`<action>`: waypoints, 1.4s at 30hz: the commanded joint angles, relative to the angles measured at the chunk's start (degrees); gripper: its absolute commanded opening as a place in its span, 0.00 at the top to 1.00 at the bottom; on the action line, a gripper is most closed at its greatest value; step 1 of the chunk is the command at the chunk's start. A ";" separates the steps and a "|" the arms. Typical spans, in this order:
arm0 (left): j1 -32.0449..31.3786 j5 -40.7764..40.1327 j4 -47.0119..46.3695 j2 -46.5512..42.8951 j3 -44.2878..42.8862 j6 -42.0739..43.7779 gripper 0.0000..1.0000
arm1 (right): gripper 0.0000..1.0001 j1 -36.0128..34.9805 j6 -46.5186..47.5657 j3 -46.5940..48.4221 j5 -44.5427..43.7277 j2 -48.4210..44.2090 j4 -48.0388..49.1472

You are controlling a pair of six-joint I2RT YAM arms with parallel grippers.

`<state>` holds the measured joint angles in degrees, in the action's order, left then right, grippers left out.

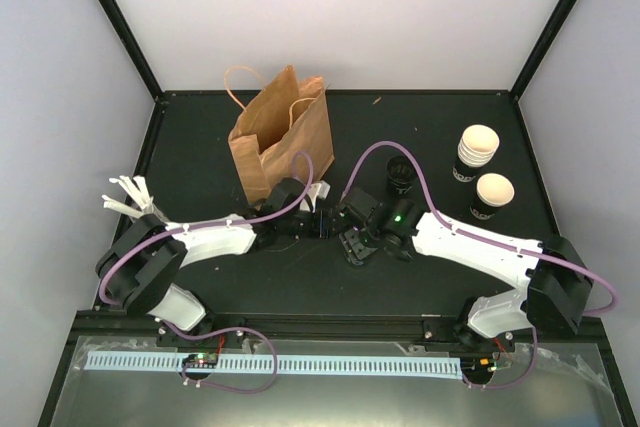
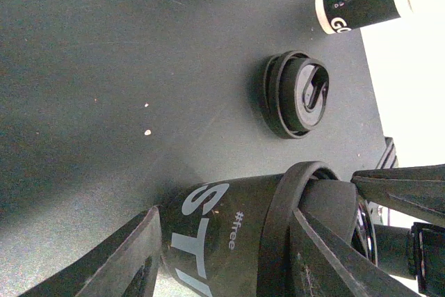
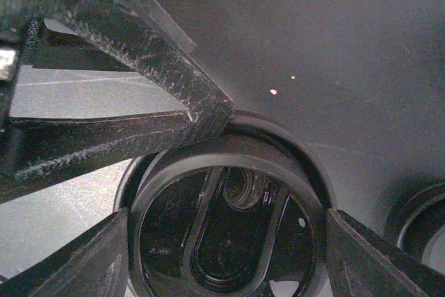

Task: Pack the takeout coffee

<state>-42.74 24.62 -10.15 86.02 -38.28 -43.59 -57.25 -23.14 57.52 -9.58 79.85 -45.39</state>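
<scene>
The takeout coffee (image 2: 222,231) is seen upright just in front of the paper bag (image 1: 280,137), off its near right corner, with a black lid (image 3: 229,241) set over its mouth. It is pinched by the left gripper (image 2: 227,212), one finger by the base and the other against the lid's rim. The lid is clasped from above by the right gripper (image 3: 228,219), a finger pressed to each side. A spare lid (image 2: 295,93) lies on the table (image 1: 200,147) farther right of the bag. Beyond it a nested stack of cups (image 1: 478,152) and a lone cup (image 1: 493,197) are stood.
</scene>
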 commanded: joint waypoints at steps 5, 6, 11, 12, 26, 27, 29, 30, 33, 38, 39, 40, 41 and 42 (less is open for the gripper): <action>-0.85 -1.42 3.74 3.57 2.77 0.12 0.48 | 0.44 -1.81 -1.78 -4.08 9.40 5.90 -5.28; -0.90 -1.50 3.92 3.73 2.85 0.15 0.48 | 0.44 -1.76 -1.81 -4.08 9.43 5.92 -5.39; -1.08 -1.76 4.67 3.89 3.04 0.02 0.48 | 0.44 -1.81 -1.73 -3.85 9.45 6.81 -5.97; -1.11 -1.84 4.70 3.89 3.08 0.00 0.48 | 0.44 -1.82 -1.69 -3.72 9.28 7.00 -6.14; -3.11 -1.77 0.02 5.43 6.33 -2.59 0.49 | 0.44 -1.81 -1.37 -2.92 8.00 9.09 -7.89; -3.25 -1.77 -0.81 5.39 6.77 -2.82 0.50 | 0.44 -1.81 -1.38 -2.93 7.86 9.20 -8.14; -3.58 -2.09 -2.08 5.22 7.51 -3.23 0.50 | 0.44 -1.81 -1.36 -2.70 7.47 9.55 -8.50; -3.72 -2.32 -2.60 5.29 7.72 -3.42 0.50 | 0.44 -1.81 -1.36 -2.59 7.32 9.69 -8.59; -4.16 -2.71 -4.35 5.54 8.57 -3.90 0.50 | 0.44 -1.80 -1.30 -2.26 6.85 10.16 -9.03; -4.54 -3.13 -6.88 6.66 9.83 -4.71 0.51 | 0.44 -1.81 -1.14 -1.87 6.21 10.91 -9.59; -4.61 -3.17 -7.23 6.90 10.01 -4.79 0.51 | 0.44 -1.87 -1.12 -1.76 6.09 11.11 -9.66; -4.64 -3.18 -7.62 7.16 10.17 -4.94 0.51 | 0.44 -1.84 -1.12 -1.67 5.99 11.29 -9.71; -4.71 -3.19 -7.88 7.37 10.30 -5.03 0.51 | 0.44 -1.89 -1.10 -1.64 5.92 11.51 -9.72; -4.80 -3.24 -8.20 7.53 10.52 -5.20 0.51 | 0.44 -1.90 -1.12 -1.62 5.90 11.66 -9.80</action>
<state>-44.45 21.91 -27.51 88.60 -30.98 -49.12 -57.54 -24.60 61.30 -10.35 83.81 -49.74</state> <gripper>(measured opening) 0.495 0.723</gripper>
